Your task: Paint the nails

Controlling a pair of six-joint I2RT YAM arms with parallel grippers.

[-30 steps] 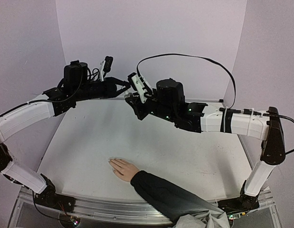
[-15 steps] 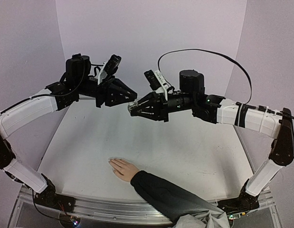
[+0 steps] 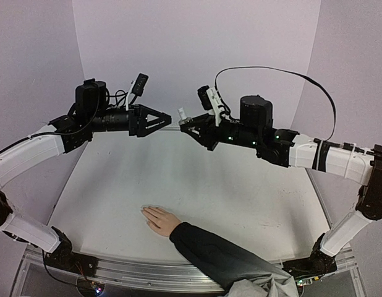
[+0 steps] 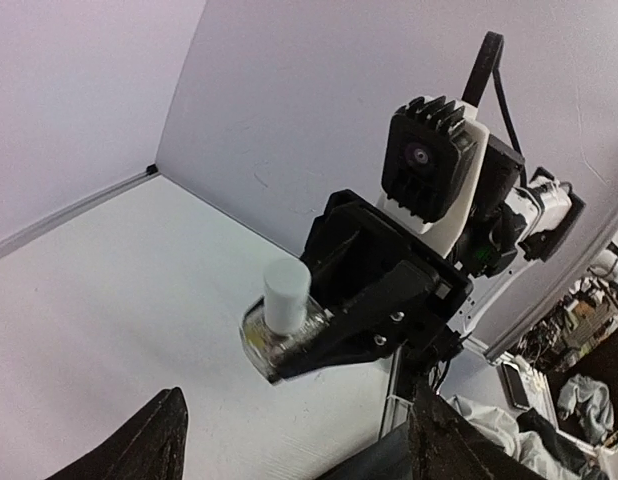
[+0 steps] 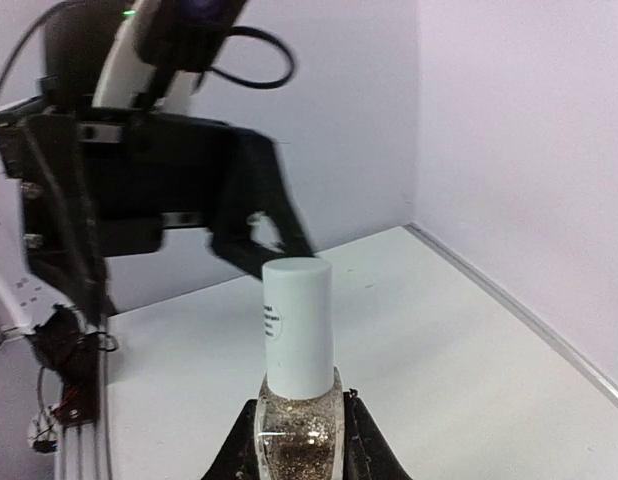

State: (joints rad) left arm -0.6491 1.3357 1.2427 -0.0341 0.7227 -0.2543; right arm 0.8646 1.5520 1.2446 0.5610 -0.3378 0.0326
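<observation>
Clamped in right hand [image 3: 188, 125]: glitter polish bottle [image 5: 295, 425] (white cap [image 5: 297, 325] on), high over table [image 3: 253, 204]. Near it, fingers spread apart: left hand [image 3: 162, 119]. Flat on table: sleeved forearm [image 3: 212, 247].

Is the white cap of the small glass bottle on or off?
On: the white cylindrical cap sits atop the clear glitter-filled glass bottle.

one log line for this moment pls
right gripper: shut on glitter polish bottle, white cap on | left gripper: open, facing white cap, not touching | hand: flat on table, untouched
</observation>
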